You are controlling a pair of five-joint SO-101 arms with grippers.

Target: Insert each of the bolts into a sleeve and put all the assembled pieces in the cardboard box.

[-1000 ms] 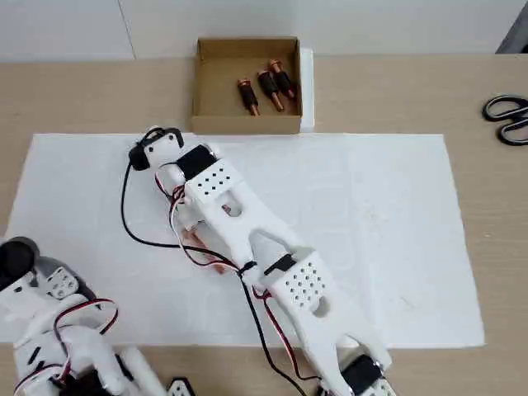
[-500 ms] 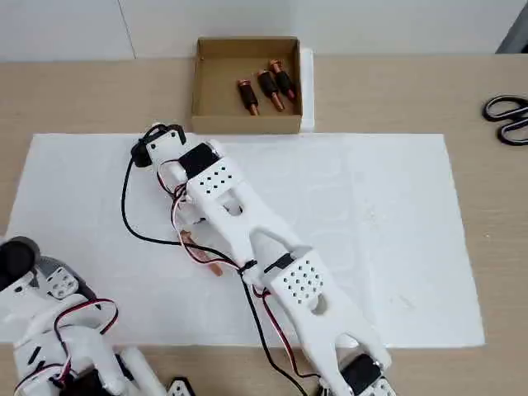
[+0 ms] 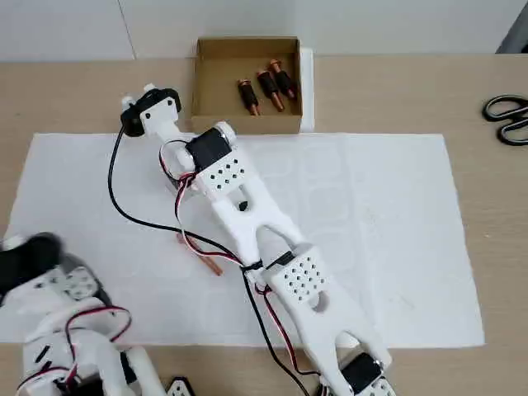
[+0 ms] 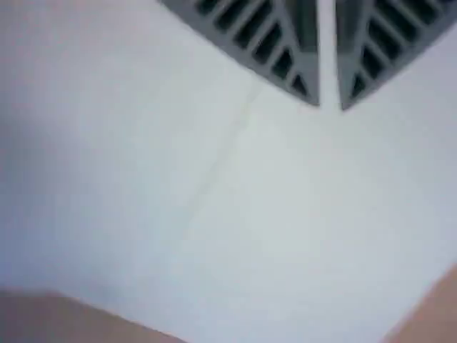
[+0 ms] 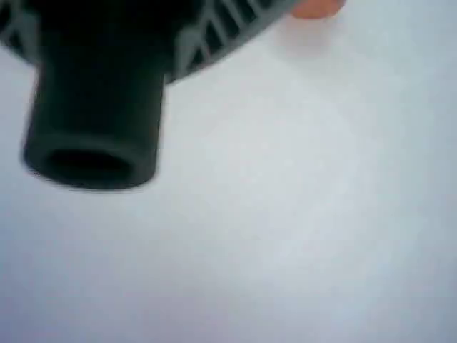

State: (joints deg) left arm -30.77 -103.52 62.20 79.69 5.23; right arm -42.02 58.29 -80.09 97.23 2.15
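Note:
A black sleeve point(image 5: 93, 121) hangs over the white paper, open end down, with my right gripper point(image 5: 121, 32) shut on its upper part. An orange shape point(image 5: 318, 7) lies on the paper beyond it. In the high view the right arm point(image 3: 239, 206) stretches from the front edge toward the cardboard box point(image 3: 206, 87), its wrist just left of the box. A copper bolt point(image 3: 202, 253) lies loose on the paper beside that arm. The box holds three assembled pieces point(image 3: 264, 85). My left gripper point(image 4: 329, 100) is shut, nothing in it, low over the paper at the front left corner.
The white paper sheet point(image 3: 396, 231) covers most of the wooden table. Scissors point(image 3: 507, 118) lie at the far right edge. The right arm's black cable point(image 3: 132, 219) loops across the paper to the left of the arm. The left arm point(image 3: 49, 297) sits at the front left.
The right arm's wrist has swung away from the paper toward the box's left side, and the bolt on the paper now lies more exposed. The left arm shifted slightly.

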